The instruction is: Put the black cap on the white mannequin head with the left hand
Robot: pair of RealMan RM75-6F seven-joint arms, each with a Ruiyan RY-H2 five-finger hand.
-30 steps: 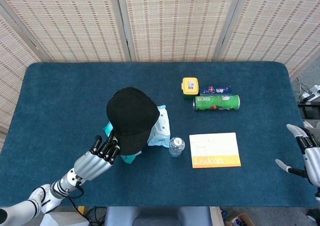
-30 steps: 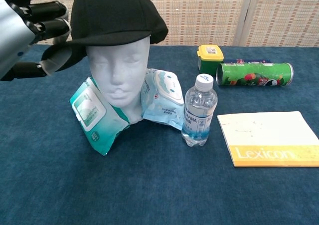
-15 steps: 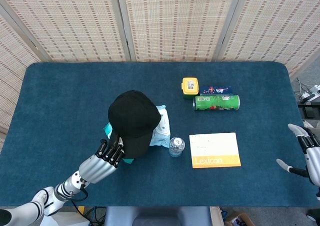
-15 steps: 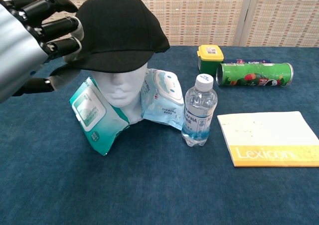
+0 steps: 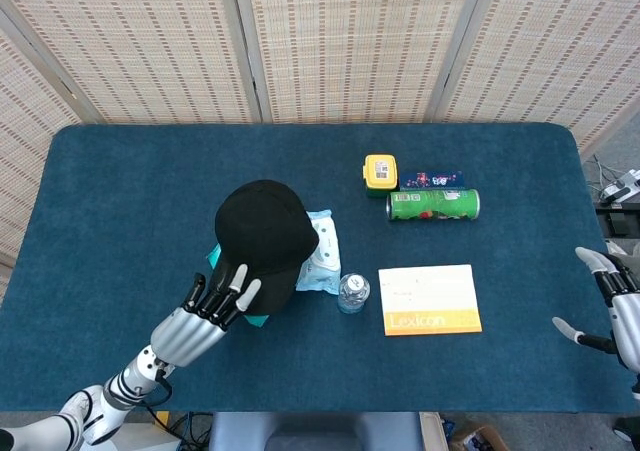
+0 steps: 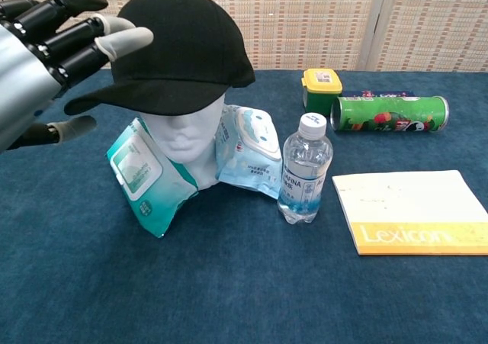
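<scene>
With cap [image 6: 179, 43] already seated on head [image 6: 183, 134], task looks nearly done; only letting go and pulling away seem left.
Cap sits low over the eyes, brim forward. Left hand [image 6: 46, 62] has fingers spread, tips at brim edge, gripping nothing. Right hand [image 5: 615, 306] idle, fingers apart, at table [image 5: 120, 191] edge.
</scene>
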